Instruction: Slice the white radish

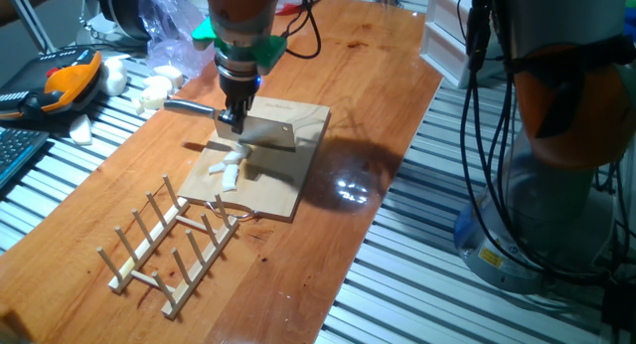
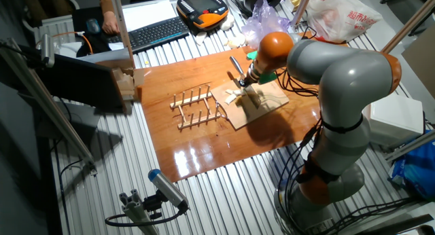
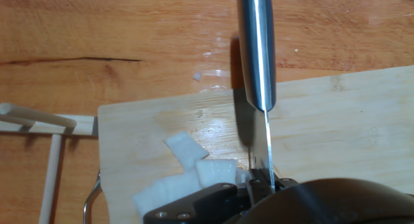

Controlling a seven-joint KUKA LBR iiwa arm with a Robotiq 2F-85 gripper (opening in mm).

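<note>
With its gripper (image 1: 235,116) clamped on the steel-handled cleaver (image 1: 266,132), the arm should bring the blade straight down on the pale white radish pieces (image 1: 228,169) lying near the light wooden cutting board's (image 1: 288,185) rack-side edge.

The wooden rack (image 1: 171,240) crowds the board's (image 1: 298,175) near end — the knife (image 1: 260,133) spans its middle; bare tabletop (image 1: 368,105) lies open beyond.

You see bright overhead light glaring off the varnished table (image 1: 348,190) beside the wooden board (image 1: 288,175), which casts a soft shadow. In the hand view the knife (image 3: 257,49) gleams, while the dark housing at the bottom blurs
</note>
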